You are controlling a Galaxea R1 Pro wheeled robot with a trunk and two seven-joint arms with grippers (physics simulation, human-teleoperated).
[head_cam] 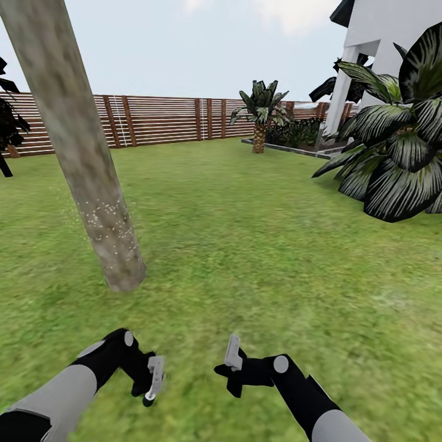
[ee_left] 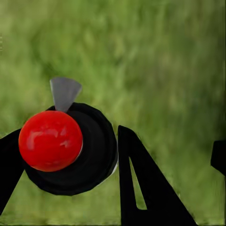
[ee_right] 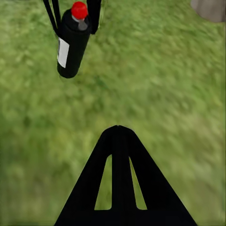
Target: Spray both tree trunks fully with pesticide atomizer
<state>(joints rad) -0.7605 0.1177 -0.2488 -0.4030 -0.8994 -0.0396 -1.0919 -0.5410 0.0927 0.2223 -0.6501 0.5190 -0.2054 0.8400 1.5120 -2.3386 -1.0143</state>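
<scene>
**Atomizer in left pincer, one speckled trunk ahead**

Arms in head view: 2. Left pincer (head_cam: 150, 383) hangs low over the lawn (head_cam: 258, 258), fingers pointing down. It is closed around the pesticide atomizer (ee_left: 70, 148), count 1: a black bottle with a red ball cap (ee_left: 50, 140) and a small grey nozzle tab. In the left wrist view the bottle sits pressed against one black finger (ee_left: 141, 188), seen cap-on. In the right wrist view the same bottle hangs upright between the left pincer's fingers, a white label on its side, clear of the grass.

Right pincer (head_cam: 232, 362) holds nothing. Its two fingers lie together in the right wrist view with no gap between them. It sits just beside the left pincer, apart from it, at the same height.

Tree trunk (head_cam: 86, 166), count 1 in view: thick, pale grey-brown, leaning in frame, standing ahead of the left pincer and a little to its outer side. A band of fine whitish specks, the pesticide (head_cam: 104, 215), lies on the lower trunk; bark above and below that band looks bare.

Further off, beyond both pincers: slatted wooden fence (head_cam: 159, 120), 1 small palm (head_cam: 261, 113), 1 large broad-leaved bush (head_cam: 399, 141) ahead of the right pincer's side, 1 white house corner (head_cam: 380, 43).
</scene>
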